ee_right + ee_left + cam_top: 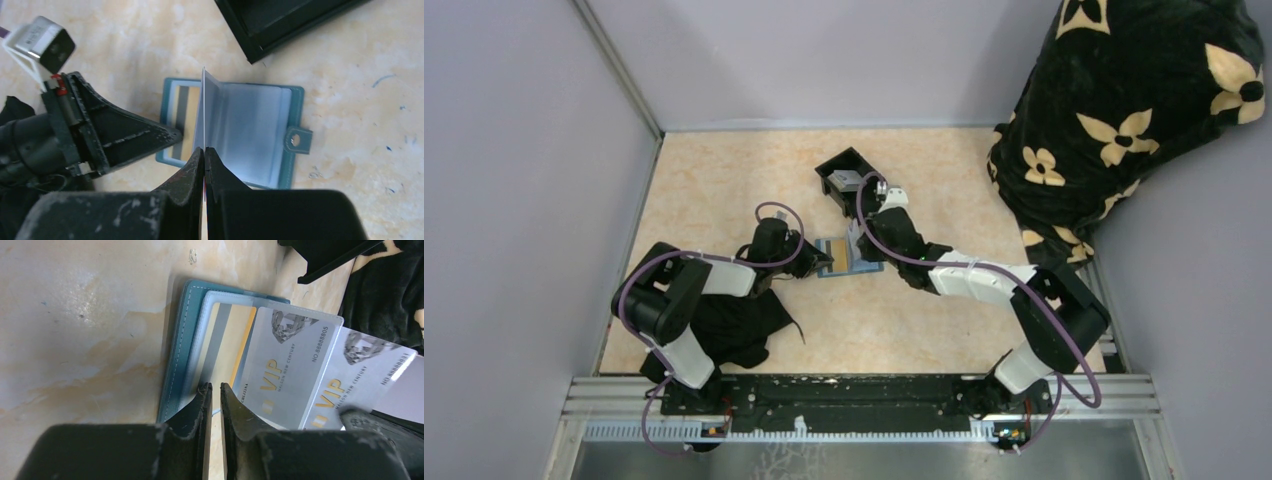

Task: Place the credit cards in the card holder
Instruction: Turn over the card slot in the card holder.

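Note:
The teal card holder (867, 263) lies open at mid-table, its clear sleeves showing. A tan-yellow credit card (227, 340) with a grey stripe sits inside a left sleeve. My right gripper (205, 149) is shut on a grey-silver credit card (204, 105), which stands edge-on over the holder's fold. In the left wrist view that card's VIP face (362, 372) shows at the right, with a like face (290, 362) beside it on a sleeve. My left gripper (214, 386) has its tips over the tan-yellow card. Its jaws are a narrow gap apart with nothing between them.
A black open tray (832, 170) with something grey in it stands just behind the holder. A black cloth (739, 325) lies under the left arm. A black floral blanket (1124, 110) fills the back right corner. Grey walls close in the left and back.

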`<action>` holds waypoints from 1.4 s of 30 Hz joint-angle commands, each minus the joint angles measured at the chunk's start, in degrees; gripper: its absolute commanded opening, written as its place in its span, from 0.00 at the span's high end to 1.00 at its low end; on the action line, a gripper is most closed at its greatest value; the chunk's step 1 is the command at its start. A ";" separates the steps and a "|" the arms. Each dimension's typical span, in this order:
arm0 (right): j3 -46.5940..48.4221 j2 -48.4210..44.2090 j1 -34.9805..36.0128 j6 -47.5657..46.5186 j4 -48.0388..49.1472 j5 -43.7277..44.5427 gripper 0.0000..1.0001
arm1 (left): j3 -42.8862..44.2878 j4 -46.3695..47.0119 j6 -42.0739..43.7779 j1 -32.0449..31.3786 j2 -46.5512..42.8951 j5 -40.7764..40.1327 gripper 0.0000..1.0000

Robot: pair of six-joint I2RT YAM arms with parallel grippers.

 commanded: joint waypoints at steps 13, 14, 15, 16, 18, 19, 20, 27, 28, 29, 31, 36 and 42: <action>5.36 4.86 2.32 -1.13 3.46 -0.63 1.00 | 0.03 -7.10 2.99 -0.30 -3.80 -2.51 0.82; 5.22 4.97 2.33 -1.10 3.63 -0.63 1.00 | 0.04 -7.66 3.20 -0.33 -4.29 -2.85 0.82; 5.10 5.04 2.30 -1.04 3.77 -0.51 1.00 | 0.03 -8.29 3.42 -0.30 -4.83 -3.34 0.82; 4.96 5.17 2.31 -1.02 3.91 -0.43 1.00 | 0.03 -9.18 3.56 -0.29 -5.47 -3.87 0.82; 4.57 5.28 2.29 -0.80 4.40 -0.22 1.00 | -0.09 -10.42 3.93 -0.29 -6.69 -4.66 0.81; 4.43 5.47 2.30 -0.64 4.67 -0.24 1.00 | -0.21 -11.02 4.11 -0.29 -7.19 -5.09 0.81; 4.30 5.64 2.30 -0.51 5.00 -0.24 1.00 | -0.30 -11.57 4.34 -0.31 -7.79 -5.57 0.81; 3.06 6.42 2.29 1.02 7.22 0.21 1.00 | -0.56 -15.10 5.88 -0.29 -10.94 -8.30 0.80; 2.83 6.43 2.28 1.17 7.44 0.20 1.00 | -0.58 -15.24 5.94 -0.29 -11.10 -8.46 0.80; 2.75 6.55 2.22 1.25 7.60 0.21 1.00 | -0.50 -15.41 6.00 -0.29 -11.17 -8.56 0.80; 2.47 6.69 2.13 1.64 8.02 0.02 1.00 | -0.49 -15.59 6.11 -0.34 -11.23 -8.67 0.80; 1.46 6.98 1.61 2.73 9.47 -0.84 1.00 | -0.33 -15.60 6.11 -0.29 -10.68 -8.52 0.80; 0.22 6.97 0.98 3.36 10.50 -1.44 1.00 | 0.23 -15.00 5.70 -0.27 -9.55 -7.64 0.80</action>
